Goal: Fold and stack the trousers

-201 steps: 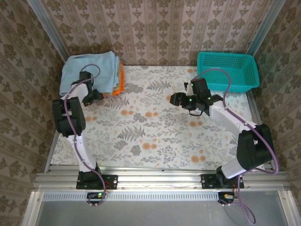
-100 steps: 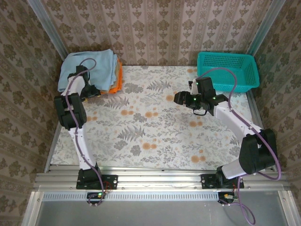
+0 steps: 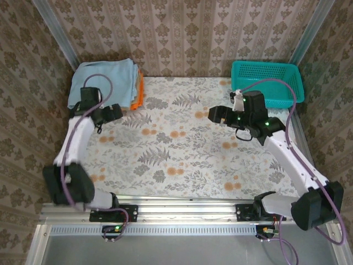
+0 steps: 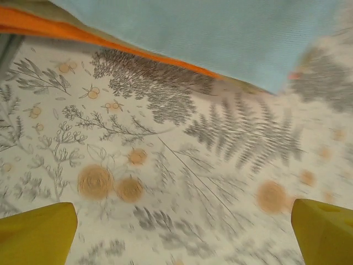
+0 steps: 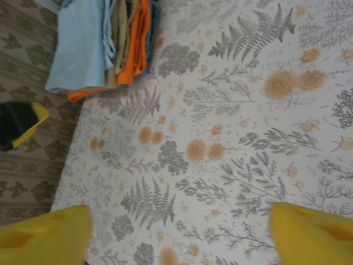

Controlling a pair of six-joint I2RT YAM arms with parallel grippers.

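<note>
The trousers (image 3: 103, 81) lie folded, pale blue, on top of a cloth stack in the far left corner. In the left wrist view their blue edge (image 4: 209, 33) crosses the top of the frame. In the right wrist view the trousers (image 5: 83, 44) sit at the upper left. My left gripper (image 3: 114, 112) hovers just in front of the stack, open, with its yellow fingertips (image 4: 36, 234) wide apart over bare tablecloth and nothing between them. My right gripper (image 3: 213, 115) is over the table's middle right, pointing left. It is open and empty (image 5: 179, 234).
Under the trousers lie a tan cloth (image 5: 118, 38) and an orange cloth (image 3: 141, 94), its edge (image 4: 55, 30) showing. A teal basket (image 3: 267, 83) stands at the far right. The flowered tablecloth (image 3: 176, 149) stretches between the arms. Patterned walls close in three sides.
Both grippers have opened wider. The left arm has drawn back from the stack, its elbow swinging toward the near edge. The right arm's elbow has swung right and its gripper has shifted slightly right.
</note>
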